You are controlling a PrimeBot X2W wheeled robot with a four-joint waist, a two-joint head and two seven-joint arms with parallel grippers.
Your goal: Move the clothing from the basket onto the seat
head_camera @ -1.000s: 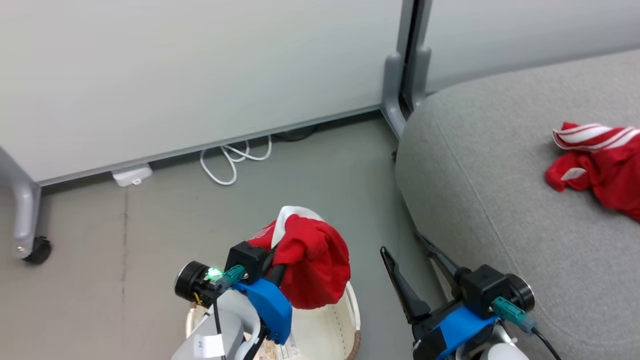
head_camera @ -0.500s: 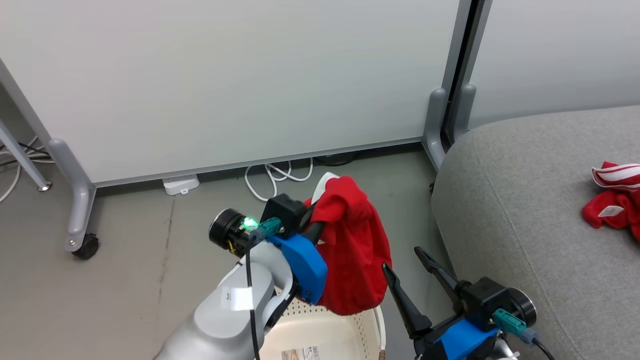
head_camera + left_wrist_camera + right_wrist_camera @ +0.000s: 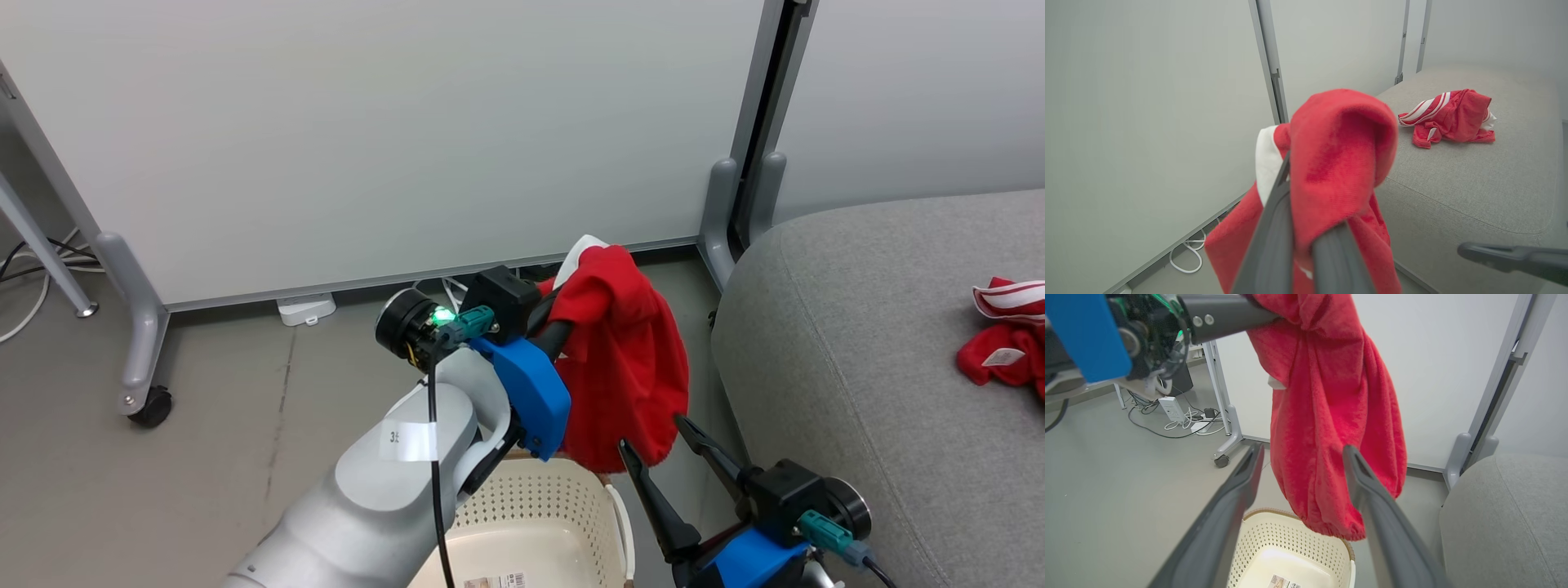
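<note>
1. Two garments in this job, and one is already done: the red garment with white striped trim lies crumpled on the grey seat, well back from the rounded edge.
2. The plain red garment is the one in transit. The left gripper is clamped on its top bunch, and the rest hangs down as a long loose drape with a bit of white showing at the top.
3. Its hem dangles just above the rim of the cream basket, on the side towards the seat. It isn't over the cushion yet.
4. The basket looks emptied out. I can see the bare bottom and the barcode label, with no red left inside.
5. The right gripper carries nothing. Its fingers are spread wide, low down by the hanging hem, between the basket and the seat.
6. So I'd call it mostly done. What's left is to close the right gripper on that drape, let go with the left, and put it on the seat.
7. Versus a second ago, the head camera has moved, so the whole scene has shifted. Even so, the left arm has reached further out and up. The cloth was bunched low over the basket, and now it hangs clear, closer to the seat. The right gripper looks just as spread as before.
</note>
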